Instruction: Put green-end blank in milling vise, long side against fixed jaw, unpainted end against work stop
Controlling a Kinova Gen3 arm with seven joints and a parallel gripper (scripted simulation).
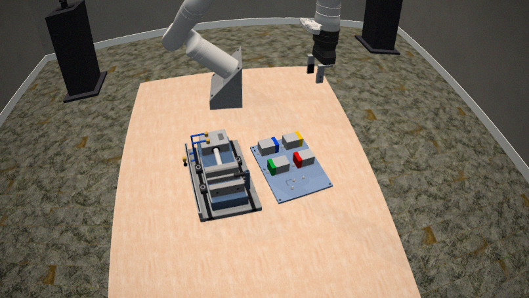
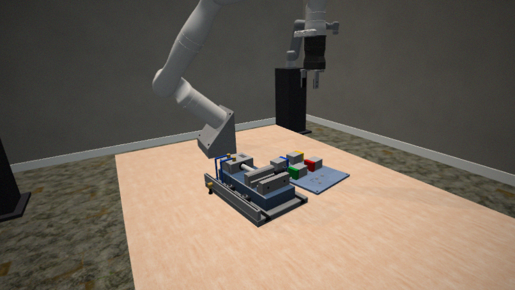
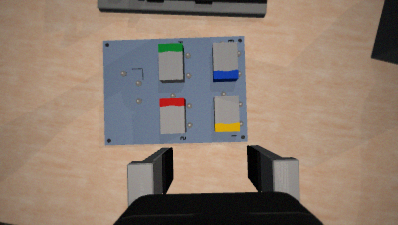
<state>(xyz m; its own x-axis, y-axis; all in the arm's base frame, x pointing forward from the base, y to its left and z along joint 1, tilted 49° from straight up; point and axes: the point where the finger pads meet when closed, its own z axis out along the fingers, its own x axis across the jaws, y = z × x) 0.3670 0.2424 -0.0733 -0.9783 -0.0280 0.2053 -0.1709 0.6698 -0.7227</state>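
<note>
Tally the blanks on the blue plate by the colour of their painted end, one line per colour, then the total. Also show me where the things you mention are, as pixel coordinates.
Green-ended blank [image 1: 281, 164] [image 2: 299, 170] [image 3: 171, 65]: 1
Blue-ended blank [image 1: 265, 146] [image 2: 278, 164] [image 3: 225, 57]: 1
Yellow-ended blank [image 1: 290, 140] [image 2: 293, 156] [image 3: 226, 111]: 1
Red-ended blank [image 1: 305, 157] [image 2: 315, 163] [image 3: 172, 117]: 1
Total: 4
</note>
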